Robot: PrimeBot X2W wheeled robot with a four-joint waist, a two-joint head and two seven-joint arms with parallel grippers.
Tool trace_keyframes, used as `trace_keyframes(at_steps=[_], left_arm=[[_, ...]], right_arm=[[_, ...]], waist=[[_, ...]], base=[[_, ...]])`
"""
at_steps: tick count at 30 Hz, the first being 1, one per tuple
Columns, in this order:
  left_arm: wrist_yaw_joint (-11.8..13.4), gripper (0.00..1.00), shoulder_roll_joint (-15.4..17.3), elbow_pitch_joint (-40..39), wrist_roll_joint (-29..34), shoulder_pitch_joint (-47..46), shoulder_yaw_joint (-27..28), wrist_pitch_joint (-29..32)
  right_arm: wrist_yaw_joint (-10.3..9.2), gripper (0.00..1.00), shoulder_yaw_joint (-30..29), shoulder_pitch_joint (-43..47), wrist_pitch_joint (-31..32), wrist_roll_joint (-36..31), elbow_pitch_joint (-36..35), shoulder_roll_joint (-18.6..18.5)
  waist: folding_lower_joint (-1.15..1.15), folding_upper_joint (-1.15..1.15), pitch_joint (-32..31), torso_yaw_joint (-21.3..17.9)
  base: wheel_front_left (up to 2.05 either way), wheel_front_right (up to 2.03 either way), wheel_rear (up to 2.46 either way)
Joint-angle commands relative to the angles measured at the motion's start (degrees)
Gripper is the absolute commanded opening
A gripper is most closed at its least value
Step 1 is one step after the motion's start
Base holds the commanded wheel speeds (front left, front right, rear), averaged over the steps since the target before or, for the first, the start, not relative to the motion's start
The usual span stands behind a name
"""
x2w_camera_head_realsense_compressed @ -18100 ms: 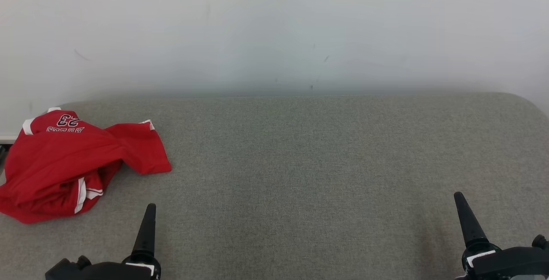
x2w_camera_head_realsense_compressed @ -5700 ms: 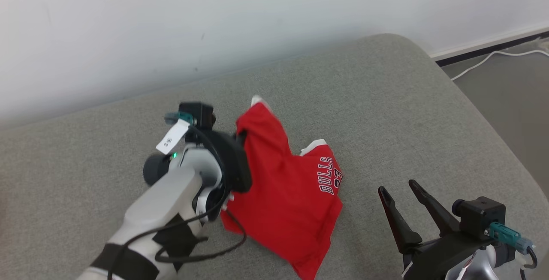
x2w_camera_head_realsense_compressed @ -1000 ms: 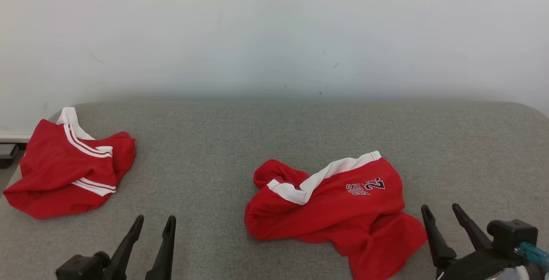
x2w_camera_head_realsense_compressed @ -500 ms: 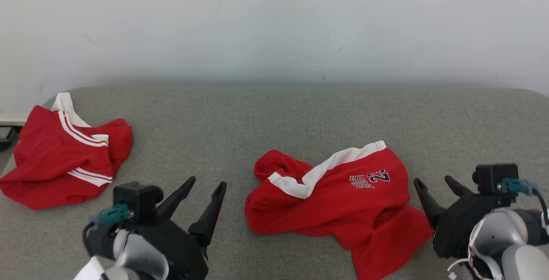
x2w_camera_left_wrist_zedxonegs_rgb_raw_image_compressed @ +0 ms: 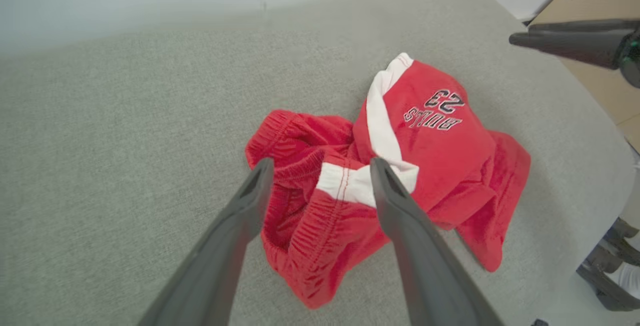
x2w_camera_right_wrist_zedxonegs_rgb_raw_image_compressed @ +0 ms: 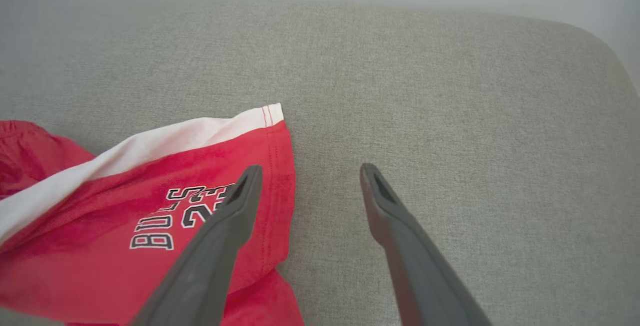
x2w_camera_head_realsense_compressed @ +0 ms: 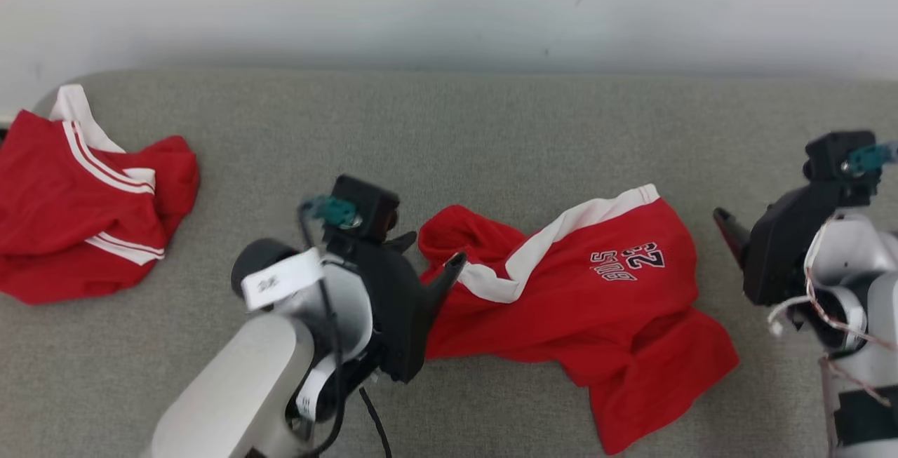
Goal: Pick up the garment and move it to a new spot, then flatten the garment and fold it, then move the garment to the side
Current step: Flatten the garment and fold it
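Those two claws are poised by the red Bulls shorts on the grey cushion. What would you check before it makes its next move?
1. Left jaws open: ok, spread to either side of the red shorts' gathered waistband.
2. Right jaws open: ok, one side over the printed leg's hem, the other over bare cushion.
3. Jaws touching the cloth: cannot tell.
4. Shorts lying flat: not ok, crumpled, with one end bunched up.
5. Room to spread them: ok, the other red garment lies well apart at the cushion's left end.
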Motion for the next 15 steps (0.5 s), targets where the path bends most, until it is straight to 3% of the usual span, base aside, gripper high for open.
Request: trace_keyframes(at_steps=[1,11,15], left_arm=[[-0.48,1.0,0.07,0.92,0.23,-1.88,-0.58,1.97],[-1.25,1.0,-1.61,4.01,2.2,-10.68,-4.29,11.71],[-1.06,0.87,-1.71,3.71,1.97,-11.24,-5.1,13.92]], right_arm=[[-0.05,1.0,-0.29,-1.76,0.8,-0.72,0.55,-0.64],[-0.05,1.0,-0.06,-10.65,1.88,-2.53,6.02,-2.53],[-0.06,1.0,1.59,-13.77,1.64,-2.23,8.77,-3.76]], waist=[[-0.01,-0.02,2.7,0.28],[-0.01,-0.02,7.47,2.25],[-0.01,-0.02,8.62,3.23]], base=[[0.0,0.0,0.0],[0.0,0.0,0.0],[0.0,0.0,0.0]])
